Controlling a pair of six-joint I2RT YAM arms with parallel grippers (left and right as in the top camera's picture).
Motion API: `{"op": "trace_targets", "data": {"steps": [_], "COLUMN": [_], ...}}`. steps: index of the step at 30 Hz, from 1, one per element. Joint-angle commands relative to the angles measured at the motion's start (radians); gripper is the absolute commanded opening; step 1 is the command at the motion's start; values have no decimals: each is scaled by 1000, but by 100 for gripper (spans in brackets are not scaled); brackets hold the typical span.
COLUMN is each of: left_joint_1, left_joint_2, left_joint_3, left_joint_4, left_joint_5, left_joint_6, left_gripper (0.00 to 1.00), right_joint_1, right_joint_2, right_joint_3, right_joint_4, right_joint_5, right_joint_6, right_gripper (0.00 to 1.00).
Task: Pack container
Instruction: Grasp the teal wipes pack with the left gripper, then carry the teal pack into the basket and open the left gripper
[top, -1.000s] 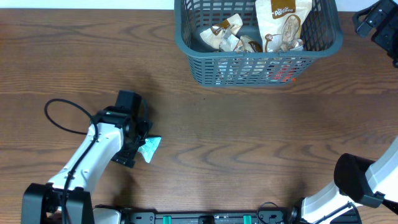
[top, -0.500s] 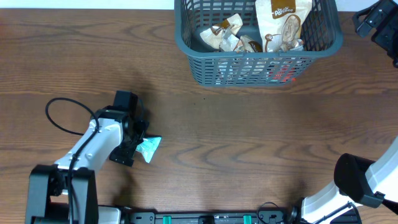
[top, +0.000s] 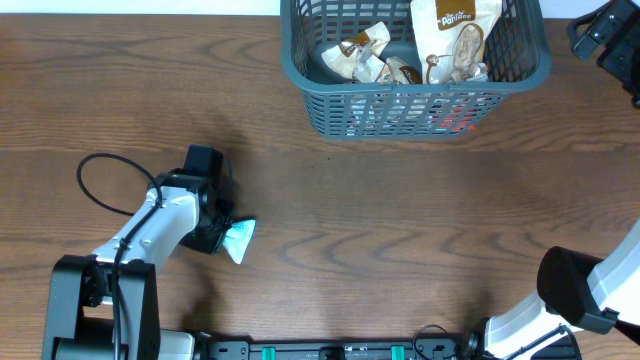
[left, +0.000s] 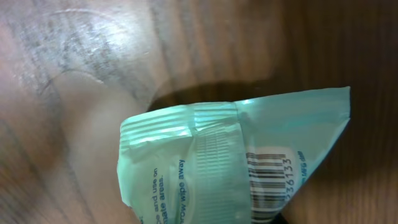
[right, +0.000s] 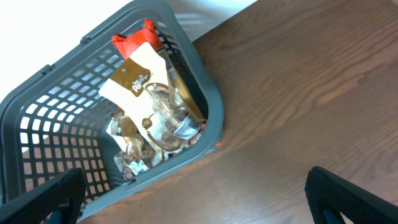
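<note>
Pinching seemingly just an edge of the teal packet (top: 241, 240), the closed left claw (top: 222, 232) may drop it short of the container (top: 400, 112); the right claw (right: 199, 196) hangs open, empty.

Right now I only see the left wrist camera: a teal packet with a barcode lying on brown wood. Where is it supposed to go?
Observer: The overhead view shows a dark grey-blue basket at the far edge of the table, well apart from the teal packet.
Visitor: Is anything in it already?
Observer: Yes, a tall tan snack pouch and several small brown-and-white packets.
Visitor: And what is the other arm doing?
Observer: The right gripper hangs open by the basket's right end, holding nothing.
</note>
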Motion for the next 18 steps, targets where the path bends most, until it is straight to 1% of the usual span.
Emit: {"op": "trace_targets", "data": {"steps": [1, 5, 9, 13, 15, 18], "left_joint_1": [4, -20, -71, -130, -160, -200], "left_joint_2": [-3, -55, -94, -94, -91, -76], "left_joint_3": [72, 229, 459, 714, 825, 946], "left_joint_4": [2, -21, -35, -50, -54, -50], "left_joint_5": [19, 24, -5, -25, -56, -135], "left_joint_6": [109, 232, 383, 546, 619, 688], "left_gripper": [6, 6, 6, 5, 5, 6], "right_joint_1": [-5, -5, -5, -5, -5, -5], "right_joint_2": [1, 1, 1, 1, 1, 1], "right_joint_3": [-1, -1, -1, -1, -1, -1], "right_joint_4": [-3, -3, -3, -3, -3, -3], "right_joint_5": [-3, -3, -3, -3, -4, -4], "right_joint_6": [-16, -15, -15, -15, -15, -15], "right_gripper": [99, 99, 99, 99, 99, 99]}}
